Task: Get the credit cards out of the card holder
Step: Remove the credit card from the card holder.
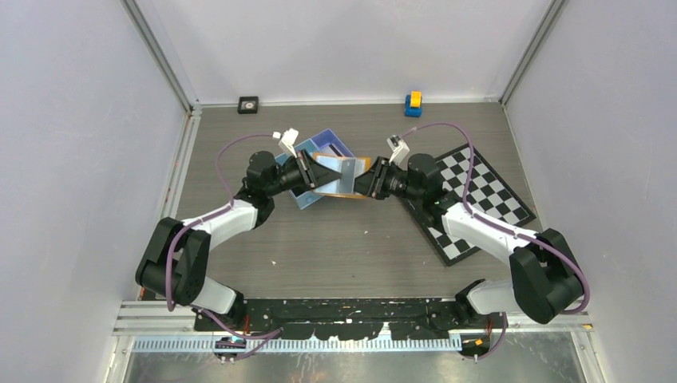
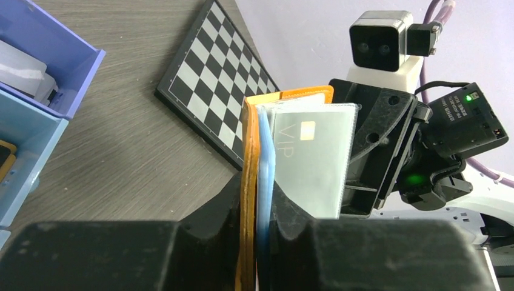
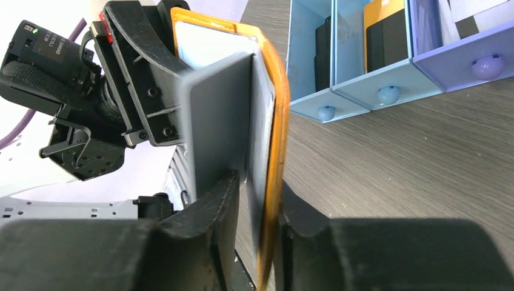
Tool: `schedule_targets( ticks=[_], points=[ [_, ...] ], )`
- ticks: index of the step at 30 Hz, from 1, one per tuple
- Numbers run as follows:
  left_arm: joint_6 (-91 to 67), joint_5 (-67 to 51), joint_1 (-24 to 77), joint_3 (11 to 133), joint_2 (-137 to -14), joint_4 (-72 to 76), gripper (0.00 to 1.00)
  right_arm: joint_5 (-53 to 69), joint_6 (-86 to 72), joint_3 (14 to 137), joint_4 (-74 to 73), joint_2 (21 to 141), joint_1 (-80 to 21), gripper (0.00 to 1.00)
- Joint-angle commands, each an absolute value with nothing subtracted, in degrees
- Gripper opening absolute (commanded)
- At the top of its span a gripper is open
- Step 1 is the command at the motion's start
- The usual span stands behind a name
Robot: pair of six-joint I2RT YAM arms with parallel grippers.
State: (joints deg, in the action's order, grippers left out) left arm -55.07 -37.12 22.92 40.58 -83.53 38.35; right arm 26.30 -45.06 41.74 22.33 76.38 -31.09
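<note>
Left tool [image 1: 313,174] is clamped on one short end of the orange, leather-look card holder [image 1: 343,179], pinching its cover and a pale blue inner leaf. The thin rectangular case is held roughly flat above the grey wood-grain worktop [image 1: 343,239], its long axis running 9 to 3 o'clock. A smooth silvery credit card [image 2: 312,157] sits in a clear sleeve. Right tool [image 1: 369,180] is closing on the opposite end. A blue plastic tray [image 1: 327,144] lies at the holder's 11 o'clock and a chequered board [image 1: 479,199] at 3 o'clock.

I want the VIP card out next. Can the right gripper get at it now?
Probably not: the right gripper is closing on the holder's end, not on the card; the left gripper steadies it.
</note>
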Motion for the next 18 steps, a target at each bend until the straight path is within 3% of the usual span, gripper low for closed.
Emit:
schedule_targets(
  ticks=[1, 4, 8, 10, 14, 18],
  points=[
    [-53.0, -37.5, 23.7, 43.4, -83.5, 37.3, 0.27, 26.2, -43.9, 45.0, 22.8, 76.4, -31.7, 0.24],
    [-52.4, -36.9, 23.8, 43.2, -82.5, 36.3, 0.47, 23.5, -42.6, 46.0, 18.7, 76.1, -31.8, 0.14],
    [-50.5, -35.5, 23.9, 43.0, -80.7, 33.7, 0.65, 14.5, -39.3, 47.6, 10.3, 74.6, -32.2, 0.01],
    [-49.5, -34.9, 24.4, 42.9, -80.4, 33.5, 0.73, 13.5, -38.8, 48.0, 9.2, 74.4, -32.4, 0.00],
    [-47.2, -33.9, 26.5, 44.7, -81.4, 30.2, 0.73, 12.2, -37.4, 48.9, 8.3, 75.2, -34.2, 0.00],
    [-47.1, -34.3, 27.3, 45.6, -82.7, 29.9, 0.75, 1.9, -32.2, 52.8, 0.6, 75.7, -39.5, 0.01]
  ],
)
